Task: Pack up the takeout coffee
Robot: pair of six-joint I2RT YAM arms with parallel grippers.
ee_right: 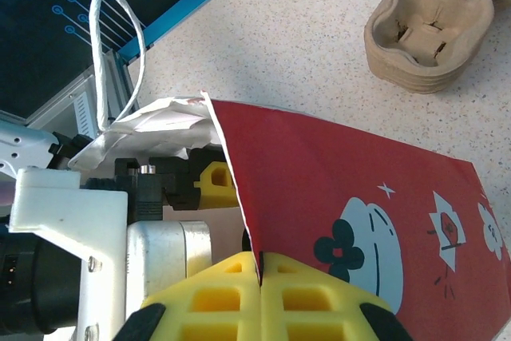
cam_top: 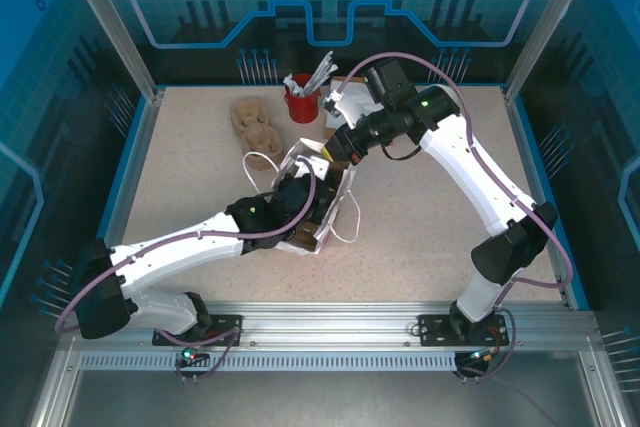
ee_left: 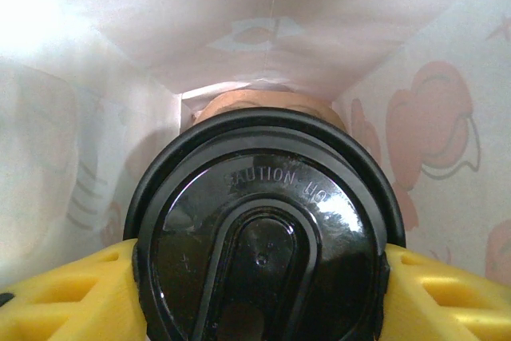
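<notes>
The takeout coffee's black lid [ee_left: 263, 237] sits between my left gripper's yellow fingers [ee_left: 72, 297], which press its rim on both sides. My left gripper [ee_left: 263, 293] is shut on the cup inside the paper bag [ee_left: 359, 29], whose pale inner walls surround it. A tan curved surface [ee_left: 263, 105] shows just past the lid. From above, the left gripper [cam_top: 300, 197] reaches into the bag [cam_top: 335, 182] standing mid-table. My right gripper [ee_right: 260, 273] is shut on the edge of the bag's red printed wall [ee_right: 343, 197], holding the mouth up; it appears overhead as well [cam_top: 335, 152].
A stack of cardboard cup carriers [cam_top: 255, 122] lies behind the bag on the left [ee_right: 431, 37]. A red cup of stirrers [cam_top: 301, 102] and white packets [cam_top: 345, 102] stand at the back. The bag's white handles [ee_right: 116, 45] loop outward. The left arm's wrist [ee_right: 72, 253] is close by the right gripper.
</notes>
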